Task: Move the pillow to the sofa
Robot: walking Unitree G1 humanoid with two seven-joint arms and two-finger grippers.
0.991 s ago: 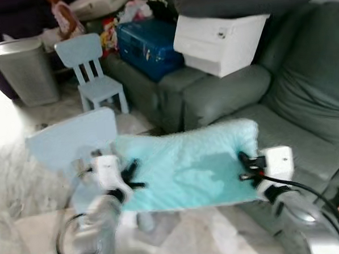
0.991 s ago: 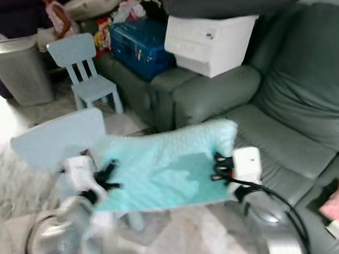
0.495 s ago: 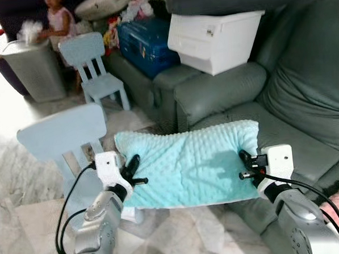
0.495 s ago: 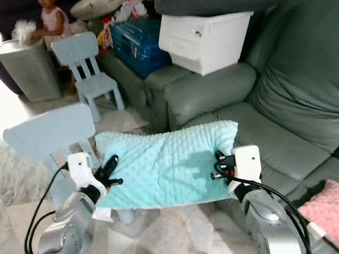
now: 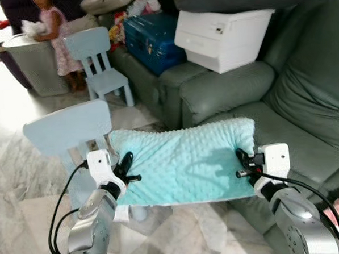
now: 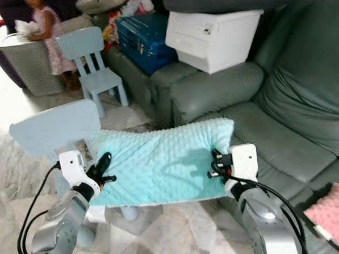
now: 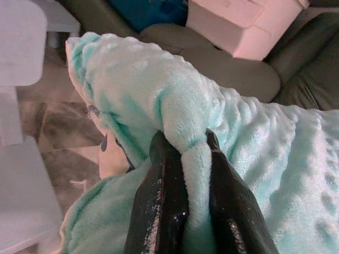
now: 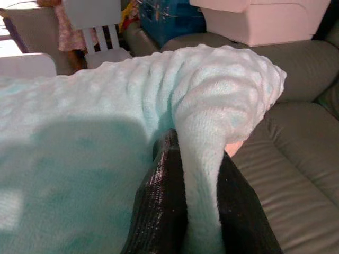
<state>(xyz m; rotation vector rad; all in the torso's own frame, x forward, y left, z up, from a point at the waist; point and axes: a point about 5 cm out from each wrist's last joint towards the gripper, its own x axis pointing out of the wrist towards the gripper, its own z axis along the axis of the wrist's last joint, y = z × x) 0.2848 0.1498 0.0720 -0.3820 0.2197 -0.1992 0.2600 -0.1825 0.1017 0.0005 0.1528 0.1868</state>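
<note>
Item, far left background: a person in a pink dress (image 5: 54, 36) stands at a grey ribbed laundry bin (image 5: 32, 63); beside it, a small pale-blue child's chair (image 5: 101, 65).

Item, near left: a second pale-blue child's chair (image 5: 67, 129), its backrest just behind the left arm.

Item: left claw (image 5: 126, 170), fingers pinched shut on a fold of the pillow's left edge; the wrist view shows plush squeezed between both black fingers (image 7: 159, 206).

Item: mint-green dimpled plush pillow (image 5: 185, 163), held stretched and roughly level between the two claws, in the air above the marble floor (image 5: 19, 192), its right end overhanging the front of the sofa seat.

Item: right claw (image 5: 242, 164), likewise clamped shut on a fold at the pillow's right edge.

Item, right: grey-green leather sofa (image 5: 305, 114); on its far section a blue case (image 5: 148, 40) and a white box (image 5: 224, 36).

Step in hand: carrying, pillow not yet set down.

Next move, as judged: both arms must travel together rightward and forward over the seat cushion, lower, then both claws open.
</note>
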